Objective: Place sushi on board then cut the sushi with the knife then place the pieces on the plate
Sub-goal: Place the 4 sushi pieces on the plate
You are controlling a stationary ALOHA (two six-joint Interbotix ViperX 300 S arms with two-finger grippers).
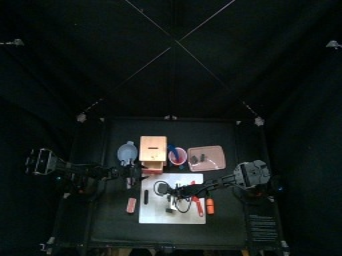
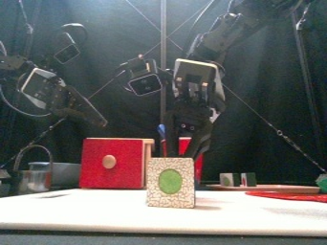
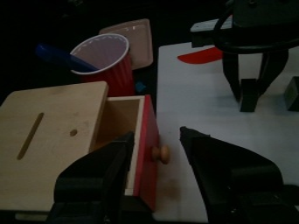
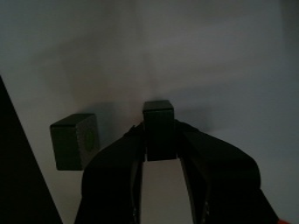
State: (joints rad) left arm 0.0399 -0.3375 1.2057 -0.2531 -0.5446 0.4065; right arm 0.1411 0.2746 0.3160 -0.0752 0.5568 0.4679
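A sushi end piece (image 2: 170, 182) is seen standing on the front part of the board (image 1: 151, 215), green centre facing the front. Further in on the board, a dark block (image 4: 160, 110) is clamped between the narrowed jaws of the right gripper (image 4: 160, 131). A second block (image 4: 76, 143) lies just beside it on the board, apart from it. Red items (image 1: 201, 207) are noted on the board's right part; they could not be identified. Behind the board's back left corner the box (image 1: 154, 152) is found, its red drawer front (image 3: 140, 166) turned toward the board. The left gripper (image 3: 156, 136) is placed at the drawer, jaws spread wide to either side of the knob (image 3: 163, 155), nothing gripped. The cup (image 3: 100, 61) with the blue knife (image 3: 59, 57) is seen behind the board's back edge. The tray (image 1: 207, 158) is set behind the board's back right corner. The bowl (image 1: 126, 153) is seen beyond the back left corner.
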